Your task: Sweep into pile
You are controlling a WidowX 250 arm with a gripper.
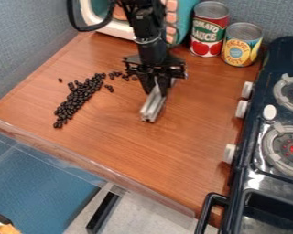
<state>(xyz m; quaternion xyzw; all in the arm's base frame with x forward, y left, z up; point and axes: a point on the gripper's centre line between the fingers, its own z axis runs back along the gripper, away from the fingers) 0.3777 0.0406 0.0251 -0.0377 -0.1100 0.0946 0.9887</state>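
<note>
Small dark beans [79,97] lie on the wooden surface left of centre, in a long slanting band. A looser scatter of them trails to the right from the band's upper end, and one stray bean sits apart at its upper left. The black gripper [156,89] hangs down right of the beans, shut on a grey-white bar [153,107]. The bar slants down and to the left below the gripper, its lower end near the surface, apart from the beans.
A black toy stove [254,167] with white knobs runs along the right side. Two cans, a red one [208,28] and a yellow one [241,44], stand at the back beside a teal and white object [184,18]. The wooden surface [158,157] ends at a front edge lower left.
</note>
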